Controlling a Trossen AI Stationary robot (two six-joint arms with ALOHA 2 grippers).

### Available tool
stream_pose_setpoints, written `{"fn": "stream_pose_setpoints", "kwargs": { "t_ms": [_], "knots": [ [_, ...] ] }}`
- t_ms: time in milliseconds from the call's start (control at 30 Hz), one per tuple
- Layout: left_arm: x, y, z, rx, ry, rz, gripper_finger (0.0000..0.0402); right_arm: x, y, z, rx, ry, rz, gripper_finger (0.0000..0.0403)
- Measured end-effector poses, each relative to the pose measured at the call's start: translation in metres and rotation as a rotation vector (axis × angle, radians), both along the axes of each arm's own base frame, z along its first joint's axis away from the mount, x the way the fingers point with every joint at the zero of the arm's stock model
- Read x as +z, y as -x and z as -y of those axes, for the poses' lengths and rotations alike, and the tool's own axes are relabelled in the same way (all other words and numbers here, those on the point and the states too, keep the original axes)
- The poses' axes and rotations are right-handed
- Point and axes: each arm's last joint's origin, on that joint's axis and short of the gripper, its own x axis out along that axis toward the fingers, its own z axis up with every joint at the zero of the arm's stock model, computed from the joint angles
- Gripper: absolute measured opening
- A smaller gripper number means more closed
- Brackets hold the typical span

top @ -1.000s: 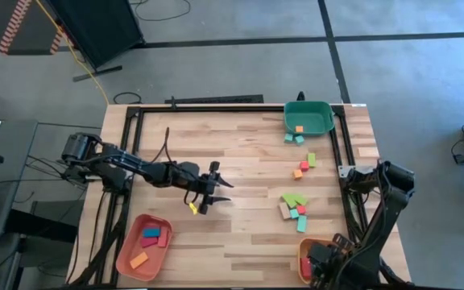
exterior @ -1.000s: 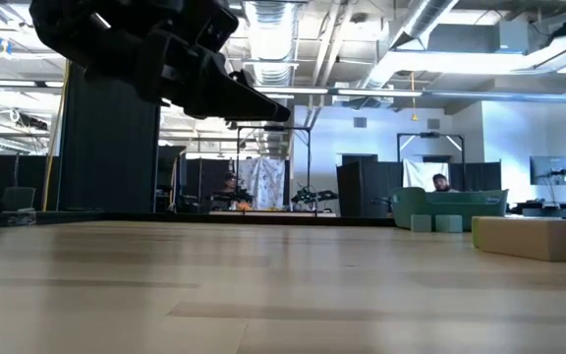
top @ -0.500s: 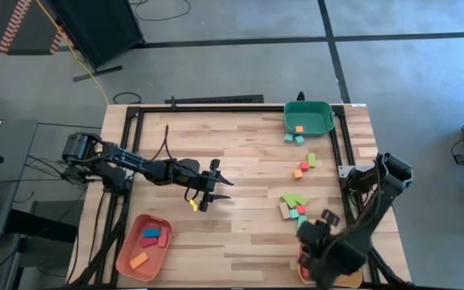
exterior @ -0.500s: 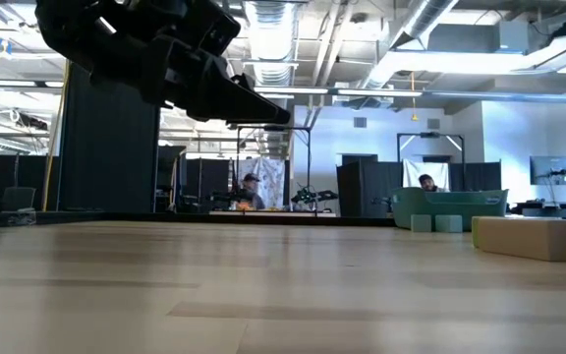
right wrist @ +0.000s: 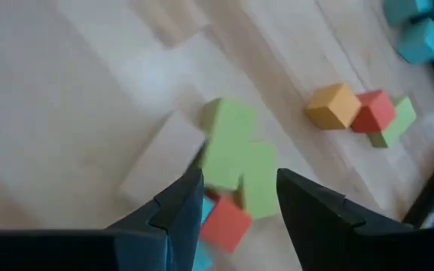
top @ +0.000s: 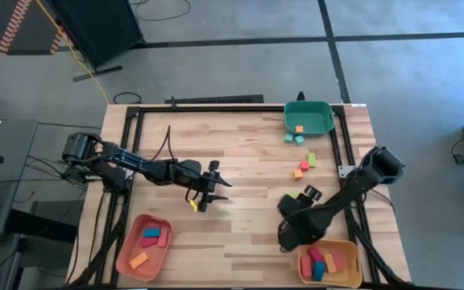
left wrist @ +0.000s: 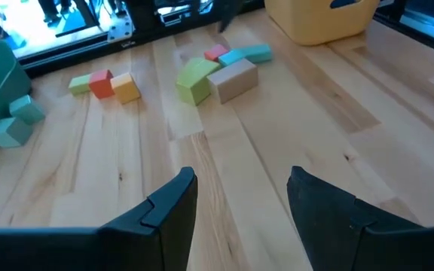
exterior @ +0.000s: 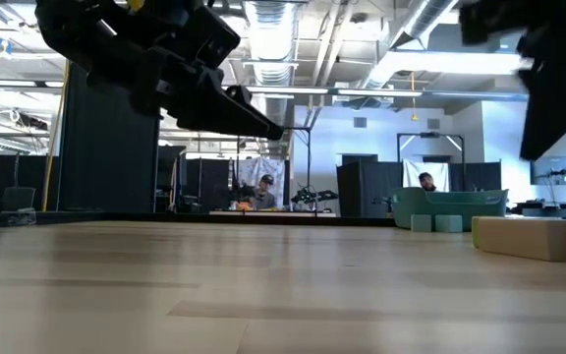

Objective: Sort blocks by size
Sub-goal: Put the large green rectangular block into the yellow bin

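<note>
The right pincer [right wrist: 233, 199] hangs with its dark fingers parted and empty above the cluster of light green, red, teal and tan wooden blocks [right wrist: 228, 162] at about four o'clock on the pale wooden worktop [top: 240, 145]. At five o'clock from it sits the yellow plastic tray [top: 351, 259] holding red, pink and teal blocks, and toward one o'clock lie loose orange, red and green blocks, then two teal cubes beside the green plastic tray [top: 316, 119]. The left pincer [left wrist: 239, 214] waits near the worktop's centre, fingers apart and holding nothing, with the salmon plastic tray [top: 129, 251] of sorted blocks at seven o'clock.
</note>
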Motion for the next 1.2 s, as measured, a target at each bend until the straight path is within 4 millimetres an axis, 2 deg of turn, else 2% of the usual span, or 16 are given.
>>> {"fn": "stream_pose_setpoints", "kwargs": {
  "t_ms": [333, 667, 833, 1000, 1200],
  "knots": [
    [-0.002, 0.001, 0.000, 0.000, -0.001, -0.021, 0.0197, -0.018, -0.014, 0.021, -0.105, -0.112, 0.017, 0.0203],
    [-0.003, 0.001, 0.000, 0.000, -0.002, -0.031, 0.0197, -0.035, -0.013, 0.044, -0.156, -0.097, -0.026, 0.0189],
    [-0.003, 0.001, 0.000, 0.000, -0.002, -0.036, 0.0197, -0.040, -0.017, 0.053, -0.127, -0.168, 0.061, 0.0188],
    [-0.003, 0.001, 0.000, 0.001, 0.000, -0.038, 0.0197, -0.043, -0.011, 0.062, -0.145, -0.192, 0.083, 0.0188],
    [-0.003, 0.001, 0.000, 0.001, 0.001, -0.038, 0.0197, -0.044, -0.013, 0.063, -0.142, -0.217, 0.126, 0.0188]
  ]
}}
